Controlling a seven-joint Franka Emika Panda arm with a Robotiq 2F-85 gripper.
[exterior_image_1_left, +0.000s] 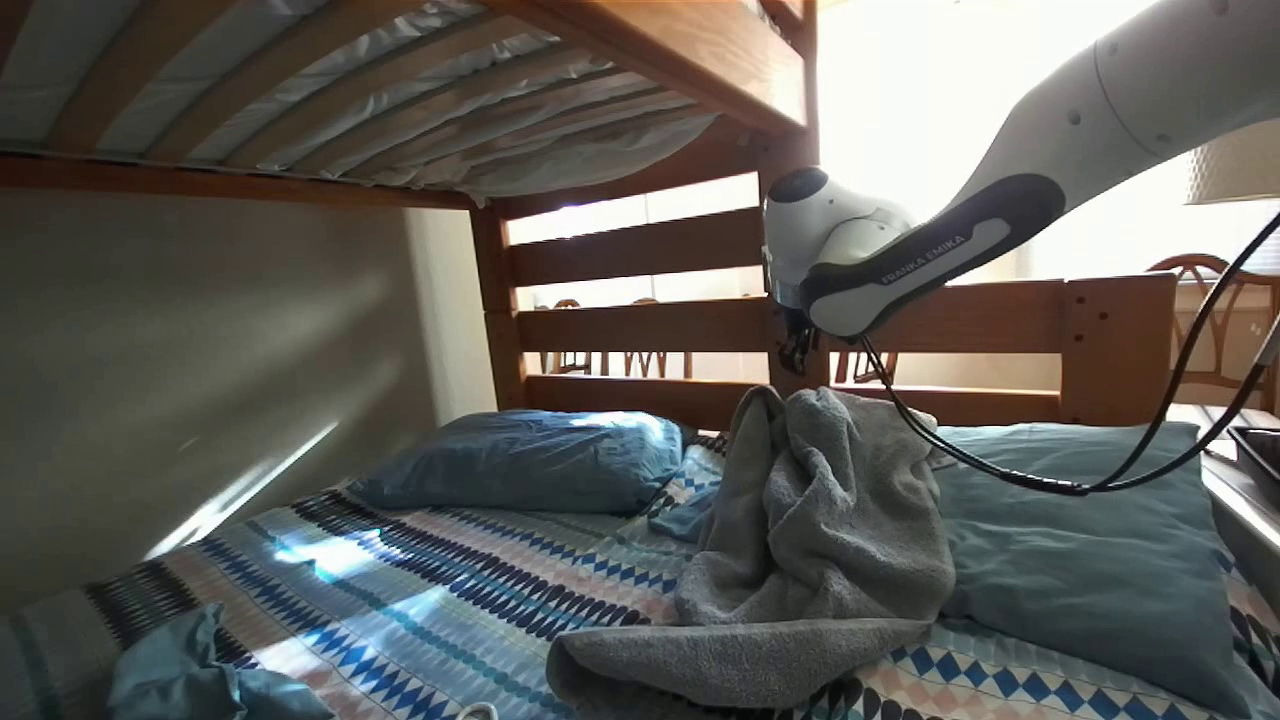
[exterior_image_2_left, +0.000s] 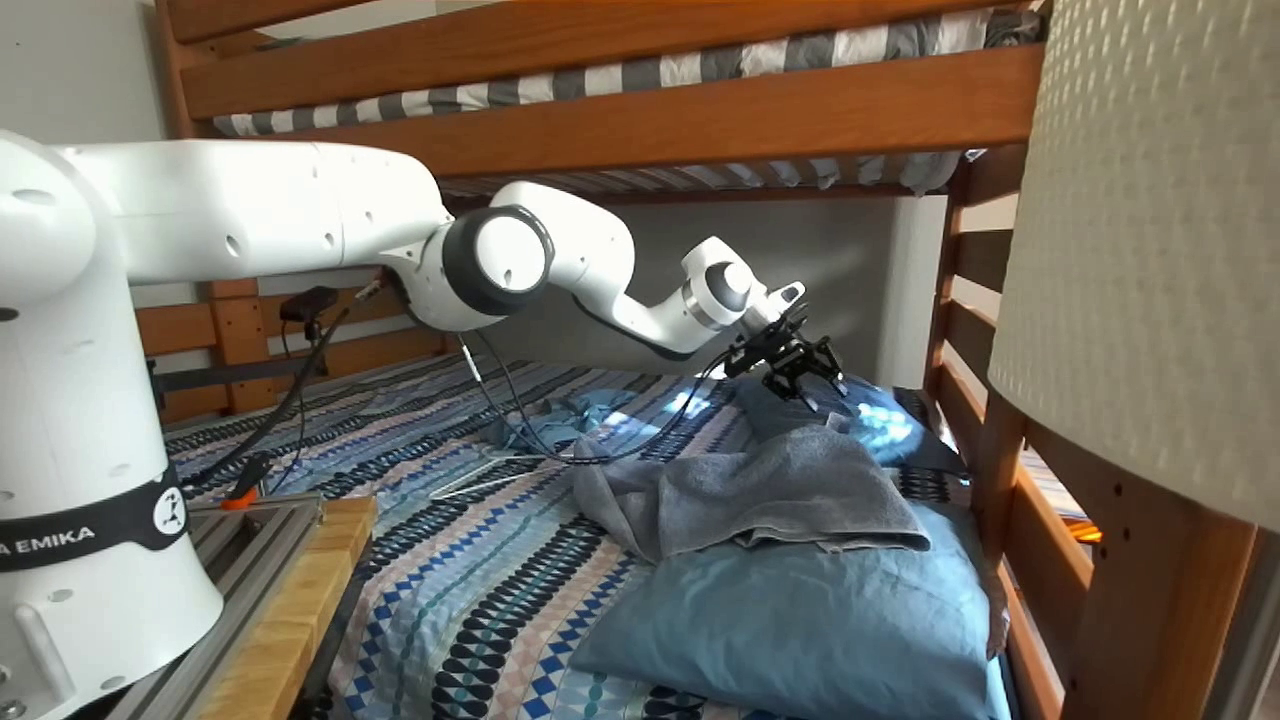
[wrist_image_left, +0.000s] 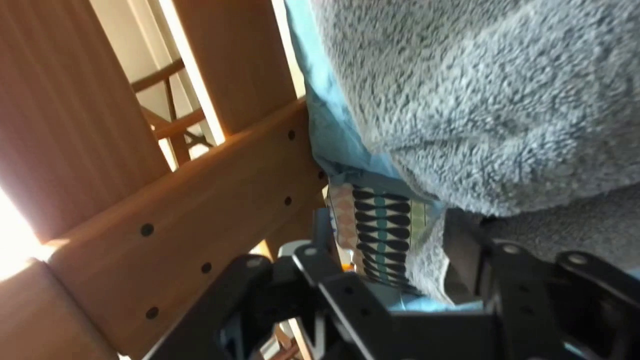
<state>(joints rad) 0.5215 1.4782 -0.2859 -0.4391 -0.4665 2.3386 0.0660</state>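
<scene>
Probably you're at a positioning step: your gripper (wrist_image_left: 390, 235) hangs with fingers spread, apparently empty, just above the grey towel (exterior_image_1_left: 850, 530), which lies rumpled near the slatted headboard (exterior_image_1_left: 640, 325). Any grasp would call for lowering onto a raised fold. Fingertips look blurred in your wrist view; the towel's underside is hidden.
</scene>
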